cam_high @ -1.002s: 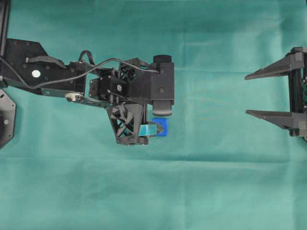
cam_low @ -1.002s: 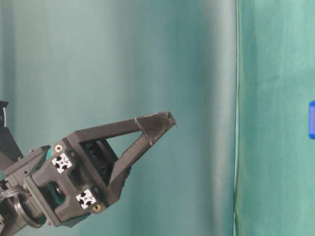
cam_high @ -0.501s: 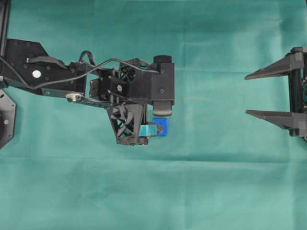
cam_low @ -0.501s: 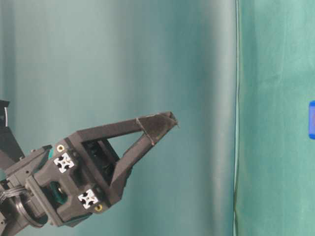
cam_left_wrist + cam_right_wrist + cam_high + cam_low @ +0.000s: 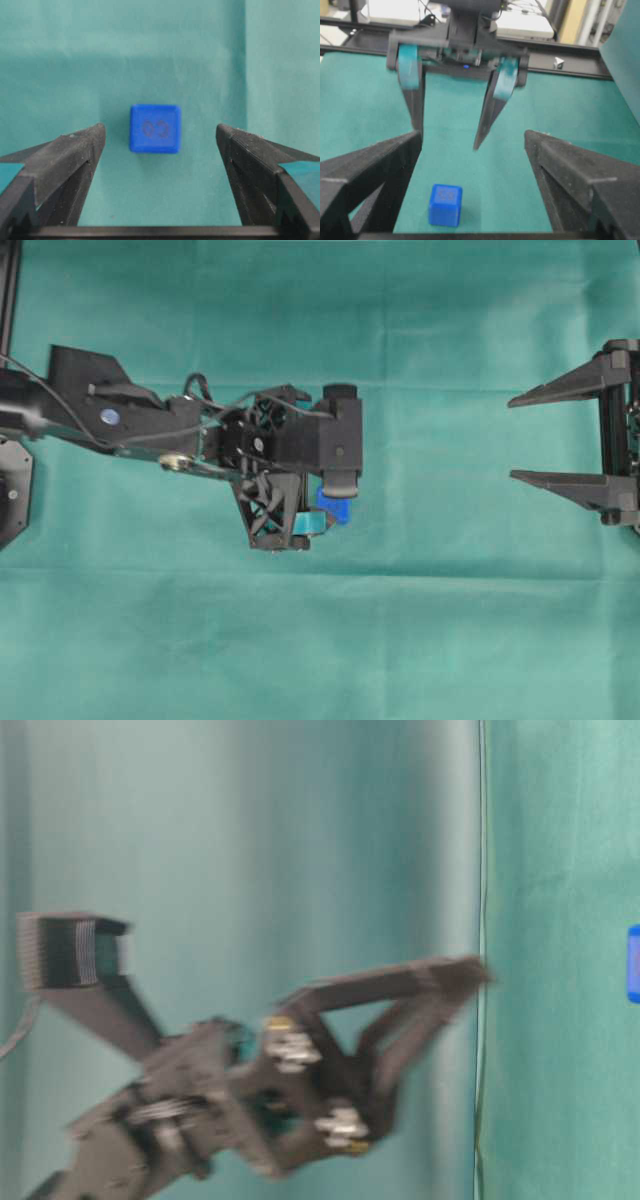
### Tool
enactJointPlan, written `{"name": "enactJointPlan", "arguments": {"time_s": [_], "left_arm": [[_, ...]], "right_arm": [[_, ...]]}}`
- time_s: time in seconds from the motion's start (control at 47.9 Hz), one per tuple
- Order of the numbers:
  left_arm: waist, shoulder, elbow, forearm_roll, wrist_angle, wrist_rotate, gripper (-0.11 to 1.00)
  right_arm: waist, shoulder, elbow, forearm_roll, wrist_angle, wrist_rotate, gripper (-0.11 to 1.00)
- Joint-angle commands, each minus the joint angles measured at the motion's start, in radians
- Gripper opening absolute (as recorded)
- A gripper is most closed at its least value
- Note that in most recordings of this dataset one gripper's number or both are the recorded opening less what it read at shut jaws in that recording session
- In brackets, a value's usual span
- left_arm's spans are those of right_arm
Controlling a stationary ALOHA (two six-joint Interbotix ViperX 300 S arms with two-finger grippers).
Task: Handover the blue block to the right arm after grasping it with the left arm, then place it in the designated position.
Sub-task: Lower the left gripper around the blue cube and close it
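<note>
Teal-taped left gripper (image 5: 160,145) poised wide open over the small glossy bright-blue cube (image 5: 154,128); nothing held.

The blue block lies flat on the green cloth (image 5: 420,620), square between the spread fingertips in the left wrist view, bare cloth on both sides of it and neither finger touching it. From overhead the black left arm (image 5: 150,425) reaches in from the left edge, its wrist bent down over the block (image 5: 335,508), which peeps out beside the gripper body. Wide open cloth separates it from the all-black right gripper (image 5: 515,438), which waits at the right edge, level, jaws fully apart and empty. The right wrist view shows the block (image 5: 445,204) on the cloth below the teal fingers (image 5: 411,75).
</note>
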Motion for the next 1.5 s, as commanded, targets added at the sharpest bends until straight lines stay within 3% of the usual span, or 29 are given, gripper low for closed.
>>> {"name": "enactJointPlan", "arguments": {"time_s": [0.0,0.626,1.273,1.398,1.482], "left_arm": [[-0.009,0.005,-0.003,0.002,-0.031,0.000,1.00],[-0.008,0.135,0.071,0.003,-0.225,0.000,1.00],[-0.003,0.204,0.074,0.002,-0.268,0.002,1.00],[-0.003,0.204,0.072,0.002,-0.268,0.000,0.97],[-0.003,0.204,0.072,0.002,-0.267,0.000,0.89]], "right_arm": [[-0.002,0.006,-0.023,-0.002,-0.005,-0.002,0.94],[-0.002,0.015,-0.023,-0.002,-0.005,-0.002,0.94],[-0.002,0.021,-0.021,-0.002,-0.005,-0.002,0.94],[-0.002,0.021,-0.023,-0.002,-0.005,-0.002,0.94],[-0.002,0.021,-0.021,-0.002,-0.005,-0.002,0.94]]}}
